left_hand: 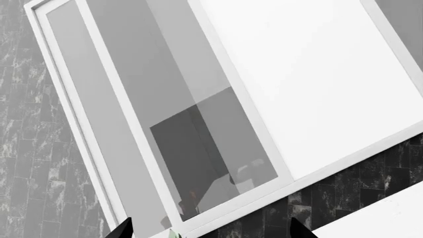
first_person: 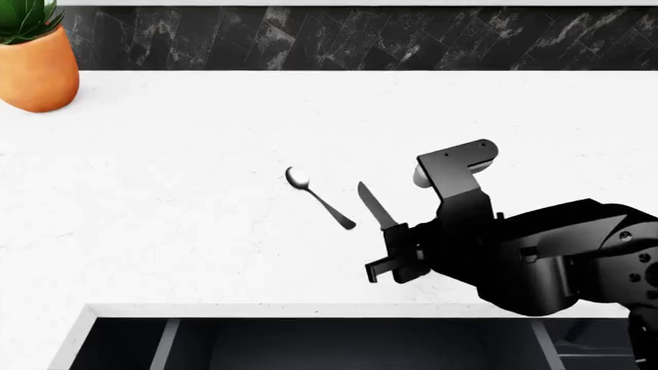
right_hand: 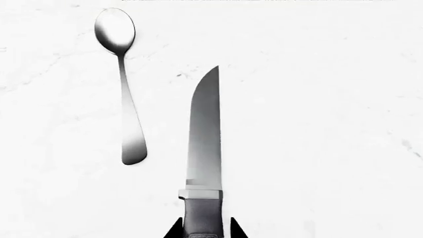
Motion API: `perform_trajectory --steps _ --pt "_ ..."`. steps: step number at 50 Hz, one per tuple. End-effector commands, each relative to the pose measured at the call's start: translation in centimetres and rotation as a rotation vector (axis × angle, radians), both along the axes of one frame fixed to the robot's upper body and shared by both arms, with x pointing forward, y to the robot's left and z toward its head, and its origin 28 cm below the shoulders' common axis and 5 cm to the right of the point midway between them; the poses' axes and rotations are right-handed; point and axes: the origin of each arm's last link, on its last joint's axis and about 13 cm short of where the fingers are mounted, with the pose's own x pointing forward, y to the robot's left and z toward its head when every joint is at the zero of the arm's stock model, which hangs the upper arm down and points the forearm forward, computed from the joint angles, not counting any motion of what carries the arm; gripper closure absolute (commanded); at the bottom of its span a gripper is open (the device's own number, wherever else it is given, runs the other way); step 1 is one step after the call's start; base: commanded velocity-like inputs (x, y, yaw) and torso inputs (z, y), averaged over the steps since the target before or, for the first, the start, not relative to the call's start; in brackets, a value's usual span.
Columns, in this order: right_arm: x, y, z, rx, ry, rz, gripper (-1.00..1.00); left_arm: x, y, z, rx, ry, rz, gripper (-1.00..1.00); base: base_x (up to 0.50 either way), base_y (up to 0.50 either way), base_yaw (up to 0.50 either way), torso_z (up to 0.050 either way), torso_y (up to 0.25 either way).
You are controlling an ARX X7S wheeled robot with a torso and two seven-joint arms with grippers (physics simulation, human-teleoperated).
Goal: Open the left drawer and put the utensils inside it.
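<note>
Straddling the knife (right_hand: pixel 203 148) handle on the white surface (first_person: pixel 185 208), right fingers (right_hand: pixel 233 229) apart, not yet clamped; spoon (right_hand: pixel 123 84) just beside. Risking a skewed pinch, blade pivoting, missing the open left drawer (first_person: pixel 340 343). Left fingers (left_hand: pixel 123 229) spread, empty.

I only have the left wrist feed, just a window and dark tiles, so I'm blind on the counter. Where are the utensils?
Observer: Both lie on the white counter, the spoon beside the knife, apart from each other.
Operator: Is the right gripper near either one?
Observer: Yes, the right gripper has a fingertip on each side of the knife's dark handle, though I cannot tell if it is clamped.
Operator: Is the drawer open?
Observer: Yes, the left drawer stands open below the counter edge, its dark inside showing, with no utensils in the part I can see.
</note>
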Motion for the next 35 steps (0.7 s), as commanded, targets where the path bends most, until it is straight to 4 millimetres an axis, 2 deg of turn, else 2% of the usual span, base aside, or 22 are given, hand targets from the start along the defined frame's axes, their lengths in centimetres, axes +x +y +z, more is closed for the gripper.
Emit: perform_trajectory --steps 1,26,30,35 --pt "-0.3 0.0 -1.2 -0.043 0.06 0.016 1.0 0.0 0.0 0.0 0.0 0.002 -0.001 -1.0 0.0 0.0 0.0 0.0 0.0" --pt "0.1 -0.6 -0.1 -0.078 -0.027 -0.092 1.0 0.0 0.1 0.0 0.0 -0.001 0.001 -1.0 0.0 0.0 0.0 0.0 0.0" --pt "0.1 -0.7 0.7 -0.075 -0.061 -0.105 1.0 0.0 0.1 0.0 0.0 0.0 0.001 -1.0 0.0 0.0 0.0 0.0 0.0" --pt "-0.4 -1.0 2.7 -0.063 -0.117 -0.113 1.0 0.0 0.0 0.0 0.0 0.0 0.001 -1.0 0.0 0.0 0.0 0.0 0.0"
